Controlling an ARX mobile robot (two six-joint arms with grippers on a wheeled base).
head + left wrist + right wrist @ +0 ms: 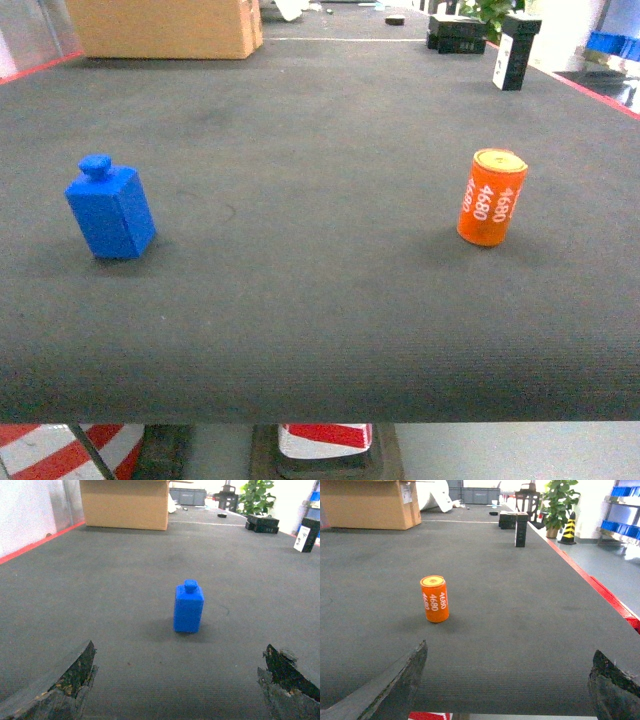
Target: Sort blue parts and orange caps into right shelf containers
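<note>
Left gripper (pixel 177 687) fingertips cropped, blue part (pixel 188 607), orange cylinder (pixel 434 599) upright

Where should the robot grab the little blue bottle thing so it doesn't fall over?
Probably around the flat sides of the blue part's square body, below the small round knob on top. It stands upright straight ahead of the open left end effector, so coming in level from the front, one finger on each side, looks easiest.
</note>
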